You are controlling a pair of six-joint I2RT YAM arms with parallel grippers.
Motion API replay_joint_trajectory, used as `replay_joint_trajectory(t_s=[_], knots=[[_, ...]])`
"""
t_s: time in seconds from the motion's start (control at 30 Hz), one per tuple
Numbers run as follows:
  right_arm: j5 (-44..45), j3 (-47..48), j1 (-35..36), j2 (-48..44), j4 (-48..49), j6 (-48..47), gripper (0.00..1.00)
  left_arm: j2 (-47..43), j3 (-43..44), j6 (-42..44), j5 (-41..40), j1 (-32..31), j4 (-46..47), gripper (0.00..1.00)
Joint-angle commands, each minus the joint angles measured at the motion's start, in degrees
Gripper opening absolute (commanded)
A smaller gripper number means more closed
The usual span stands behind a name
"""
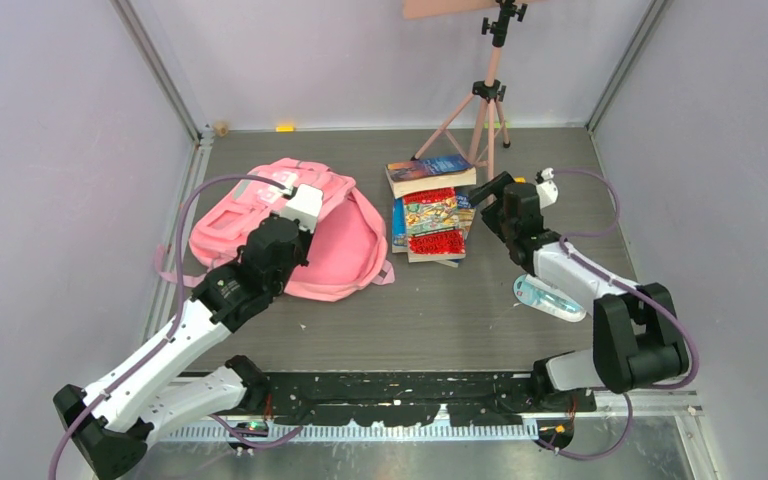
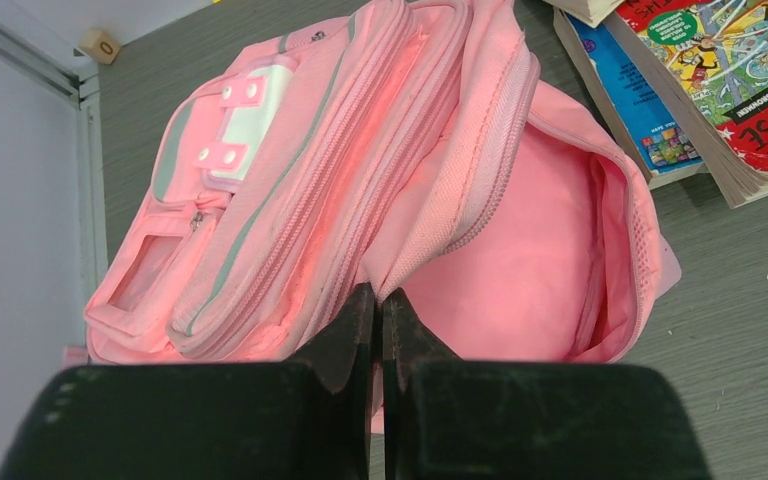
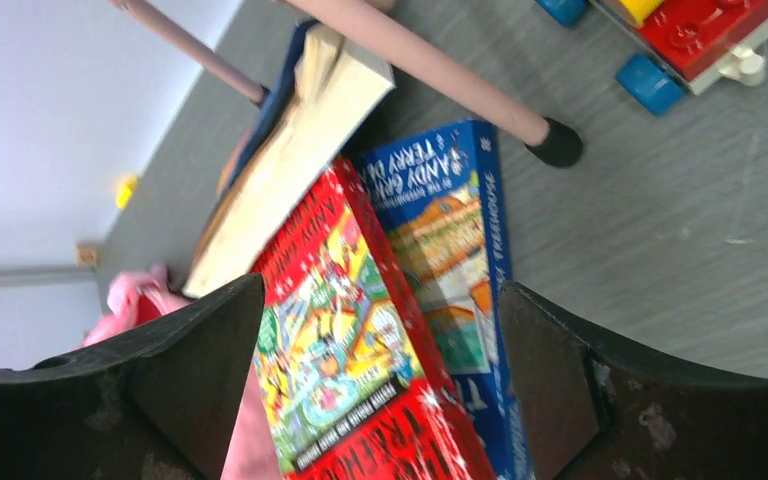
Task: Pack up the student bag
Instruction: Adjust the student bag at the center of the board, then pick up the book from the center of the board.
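The student bag [image 1: 335,250], a large pink backpack, lies flat at the left of the table with its main compartment unzipped; its pink lining shows in the left wrist view [image 2: 520,260]. My left gripper [image 1: 298,200] is over the bag and shut on the zip edge of its flap [image 2: 378,300], with pink fabric pinched between the tips. A stack of books lies right of the bag: a red book [image 1: 432,220] [image 3: 350,330], a blue book [image 3: 450,230] under it and a thick book [image 1: 430,172] behind. My right gripper [image 1: 482,200] [image 3: 380,300] is open just above the stack's right side.
A pink tripod [image 1: 487,100] stands behind the books; one leg [image 3: 430,70] ends close to the blue book. A toy vehicle [image 3: 690,40] sits right of the books. A pale blue flat item [image 1: 550,298] lies under the right arm. A small wooden cube [image 2: 100,45] is by the back-left wall.
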Motion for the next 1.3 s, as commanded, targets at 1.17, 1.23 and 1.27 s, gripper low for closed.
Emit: replay_joint_trajectory(t_s=[1.17,1.23,1.27], knots=[[26.04,20.45,7.66,32.82,23.48,15.69,0.4,-2.49,0.86,-1.51,1.56,0.3,4.82,0.0],[25.93,20.77,7.66,32.67,24.45,14.88,0.3,-2.47,0.85,-1.48,1.58,0.3,4.86,0.0],[25.83,21.06,7.66,32.64,24.66,14.48,0.25,-2.43,0.85,-1.5,1.6,0.28,4.86,0.0]])
